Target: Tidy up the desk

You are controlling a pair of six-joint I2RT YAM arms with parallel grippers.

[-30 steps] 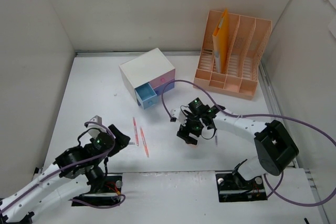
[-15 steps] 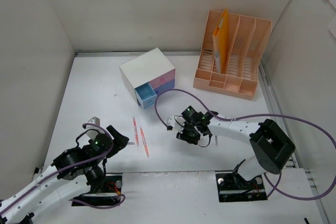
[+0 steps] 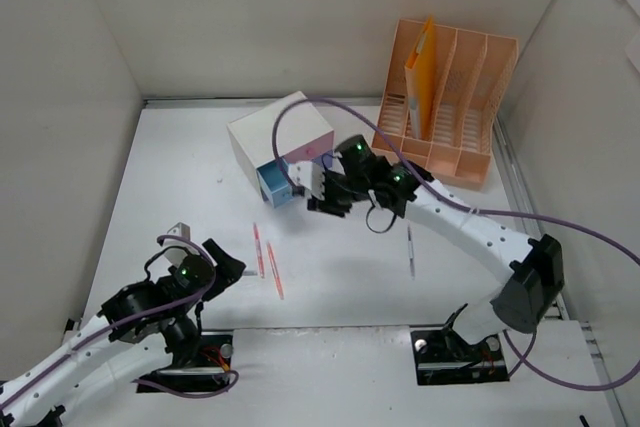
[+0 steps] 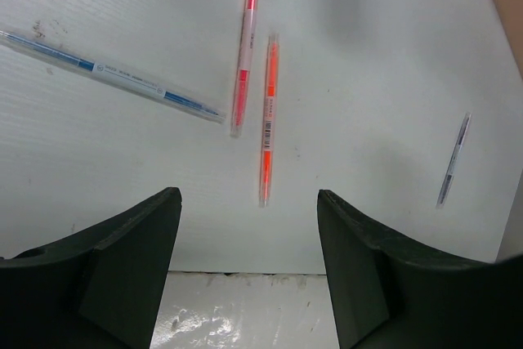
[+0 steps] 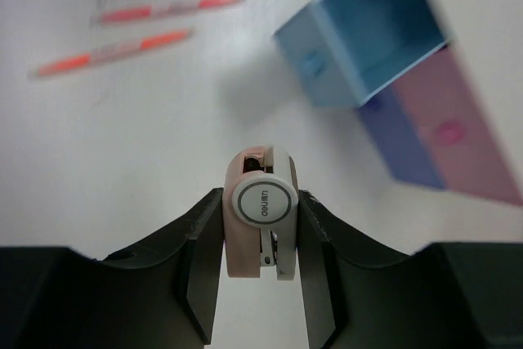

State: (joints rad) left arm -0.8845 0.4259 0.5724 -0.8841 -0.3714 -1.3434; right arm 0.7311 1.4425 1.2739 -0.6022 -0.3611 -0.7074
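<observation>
Desk (image 3: 190,177), flat, long axis left to right

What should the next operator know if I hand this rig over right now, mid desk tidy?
Right gripper: shut on a small pink and white item, held near the open blue drawer of the drawer box.
Left gripper: open and empty, low over the desk by two orange pens.
Loose on the desk: the orange pens, a blue pen and a dark pen.
Done: drawer open; yellow folder standing in the peach rack.
Left: probably drop the item into the drawer, then put away the four pens.
</observation>
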